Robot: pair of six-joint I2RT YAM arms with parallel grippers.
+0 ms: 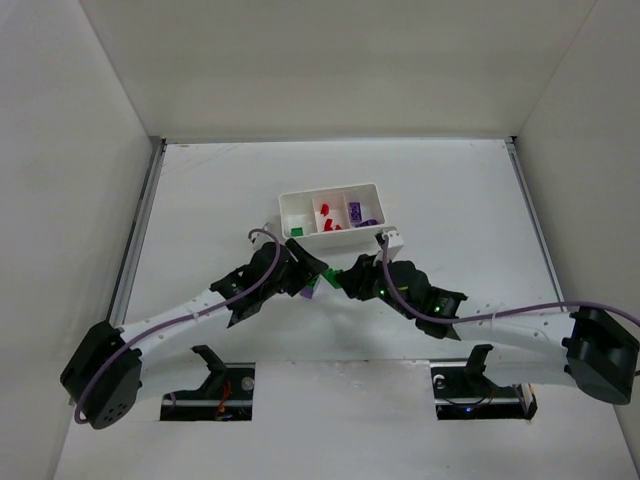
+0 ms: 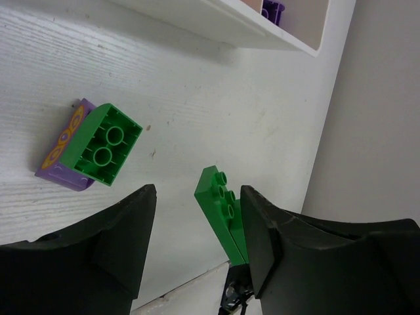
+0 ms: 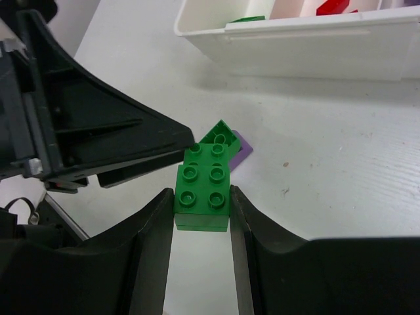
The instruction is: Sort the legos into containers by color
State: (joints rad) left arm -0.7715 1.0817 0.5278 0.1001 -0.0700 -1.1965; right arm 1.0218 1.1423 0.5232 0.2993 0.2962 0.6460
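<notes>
– Just on the near side of the white tray (image 1: 290,203), what's the right gripper (image 3: 201,197) got?
– A green six-stud brick (image 3: 202,177), studs facing the wrist camera. It's pinched between both fingers, jaws closed in to the brick's width. Can't tell how far off the table (image 1: 460,200) it is.
– Left gripper (image 2: 195,195)?
– Jaws about half open, gripping nothing. Same near side of the tray, nose to nose with the right one. The held brick stands in its gap, close against one finger (image 2: 262,223). Touching or not, can't tell.
– Loose legos?
– Two, on the table short of the tray's near wall and apart from it. An overturned green brick (image 2: 105,144), hollow underside showing, lies tilted, partly over a purple piece (image 2: 60,147) with yellow print. The two are touching.
– And inside the tray?
– Three compartments in a row. The end one on the left-arm side holds a lone green brick (image 1: 297,231). The middle one has red bricks (image 1: 328,214) and the other end has purple bricks (image 1: 356,212). From above they're too small to count reliably.
– Tray itself?
– Flat on the table, long side towards the arms, just beyond both grippers.
</notes>
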